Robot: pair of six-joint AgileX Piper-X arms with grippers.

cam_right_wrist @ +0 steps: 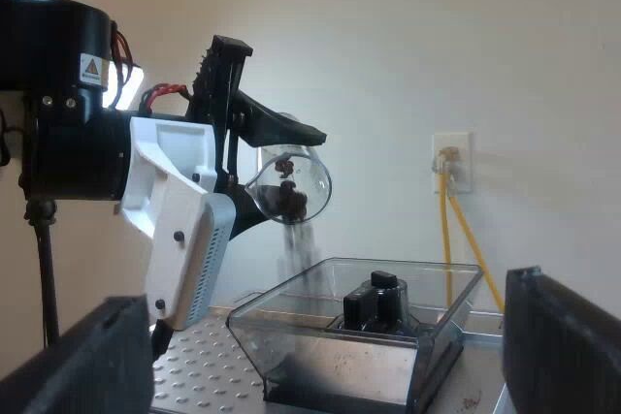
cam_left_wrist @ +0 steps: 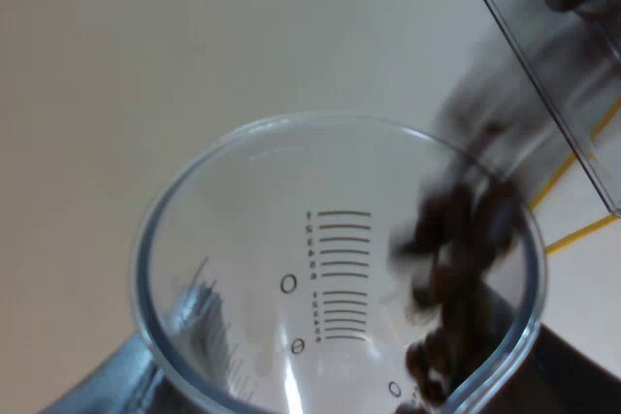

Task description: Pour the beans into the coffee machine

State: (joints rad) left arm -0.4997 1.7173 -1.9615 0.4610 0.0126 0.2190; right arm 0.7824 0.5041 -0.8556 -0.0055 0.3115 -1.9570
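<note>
A clear measuring glass (cam_left_wrist: 330, 269) with printed scale lines is tipped over, and dark coffee beans (cam_left_wrist: 456, 239) slide out over its rim toward the transparent bean hopper (cam_left_wrist: 543, 55). In the right wrist view my left gripper (cam_right_wrist: 257, 157) holds the measuring glass (cam_right_wrist: 291, 186) tilted above the open bean hopper (cam_right_wrist: 291, 327). A stream of beans (cam_right_wrist: 296, 239) falls from the glass into it. My right gripper (cam_right_wrist: 325, 336) stands open a short way from the hopper with nothing between its fingers (cam_right_wrist: 563, 346).
The hopper sits on the espresso machine's perforated metal top (cam_right_wrist: 194, 366), with a black knob (cam_right_wrist: 376, 300) in its middle. A wall outlet (cam_right_wrist: 451, 162) with yellow cables is on the wall behind the machine.
</note>
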